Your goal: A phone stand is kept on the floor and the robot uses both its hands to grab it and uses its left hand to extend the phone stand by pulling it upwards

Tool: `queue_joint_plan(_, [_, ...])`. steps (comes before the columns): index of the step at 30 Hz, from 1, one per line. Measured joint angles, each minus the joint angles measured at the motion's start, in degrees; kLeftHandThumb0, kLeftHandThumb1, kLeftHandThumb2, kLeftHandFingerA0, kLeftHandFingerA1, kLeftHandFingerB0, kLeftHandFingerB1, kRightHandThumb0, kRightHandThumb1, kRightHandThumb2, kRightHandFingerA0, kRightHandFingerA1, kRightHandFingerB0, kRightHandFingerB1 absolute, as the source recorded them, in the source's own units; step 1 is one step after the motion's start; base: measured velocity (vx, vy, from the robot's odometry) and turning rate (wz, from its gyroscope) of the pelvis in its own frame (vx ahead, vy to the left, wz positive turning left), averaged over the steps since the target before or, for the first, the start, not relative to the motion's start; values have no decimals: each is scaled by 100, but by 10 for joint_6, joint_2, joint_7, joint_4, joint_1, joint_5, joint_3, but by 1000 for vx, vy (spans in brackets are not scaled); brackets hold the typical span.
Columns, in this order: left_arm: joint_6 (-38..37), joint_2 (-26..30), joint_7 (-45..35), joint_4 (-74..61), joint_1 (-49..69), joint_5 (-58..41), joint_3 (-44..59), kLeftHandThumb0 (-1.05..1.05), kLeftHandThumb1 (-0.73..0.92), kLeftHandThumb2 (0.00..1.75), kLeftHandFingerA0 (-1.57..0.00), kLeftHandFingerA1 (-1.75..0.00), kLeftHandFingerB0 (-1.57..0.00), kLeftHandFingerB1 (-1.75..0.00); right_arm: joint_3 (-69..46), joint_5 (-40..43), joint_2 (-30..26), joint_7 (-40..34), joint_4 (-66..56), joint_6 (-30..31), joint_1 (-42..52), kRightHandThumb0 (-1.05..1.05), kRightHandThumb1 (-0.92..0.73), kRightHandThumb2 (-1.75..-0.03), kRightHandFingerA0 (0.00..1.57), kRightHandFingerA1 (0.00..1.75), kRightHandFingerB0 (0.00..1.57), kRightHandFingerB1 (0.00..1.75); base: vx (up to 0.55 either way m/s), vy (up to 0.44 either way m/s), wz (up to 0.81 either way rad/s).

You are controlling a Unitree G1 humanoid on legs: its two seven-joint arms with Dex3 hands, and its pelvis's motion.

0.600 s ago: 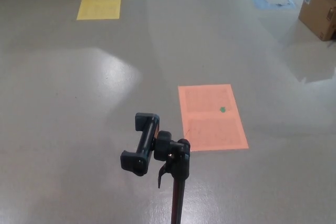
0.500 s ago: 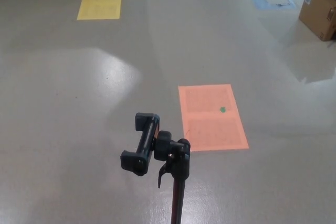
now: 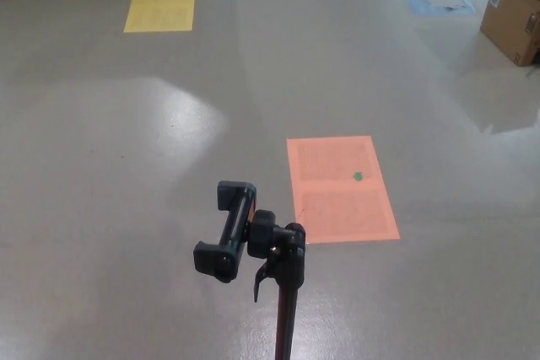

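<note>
Head view: the phone stand (image 3: pixel 283 292) rises at six o'clock, its clamp (image 3: pixel 228 231) pointing toward eleven, near an orange sheet (image 3: pixel 340 188). Neither hand shows, so their state is unknowable. It looks light, stiff and tippy; grasp the pole below the head.

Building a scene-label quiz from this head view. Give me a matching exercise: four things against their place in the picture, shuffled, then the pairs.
Things:
1. phone stand
2. yellow sheet
3. cardboard box
4. orange sheet

Places:
A. top left of the floor
B. bottom centre, nearest the camera
C. right edge, top
D. centre, just right of the stand's head

Pairs: 1-B, 2-A, 3-C, 4-D
</note>
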Motion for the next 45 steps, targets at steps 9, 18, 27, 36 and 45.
queue_joint_plan(9, [-39, 10, -4, -60, -47, -3, 16, -73, 77, 63, -29, -32, -27, -30, -1, 25, -2, 21, -30, -11, -64, -99, -73, -99, 0, 7, 0, 0, 0, 0, 0])
queue_joint_plan(18, [-45, 10, 12, -44, -143, 28, 15, -75, 77, 63, -30, -31, -27, -31, 15, 25, 5, 29, -24, 0, -150, -103, -74, -103, 0, 11, 0, 0, 0, 0, 0])
queue_joint_plan(27, [-50, 2, 25, -39, -205, 66, -25, -74, 76, 63, -34, -32, -30, -32, 51, -3, 29, 26, 7, 20, -223, -94, -72, -106, 0, 23, 0, 10, 0, 0, 0])
queue_joint_plan(36, [-39, -14, 43, -50, -250, 109, -78, -76, 77, 63, -28, -30, -22, -29, 90, -29, 63, 23, 40, 56, -294, -103, -73, -104, 1, 26, 0, 4, 0, 0, 0])
queue_joint_plan(45, [0, -39, 55, -87, -251, 144, -141, -79, 77, 63, -25, -30, -19, -28, 127, -64, 95, 9, 97, 106, -361, -100, -73, -109, 0, 29, 0, 10, 0, 0, 0])
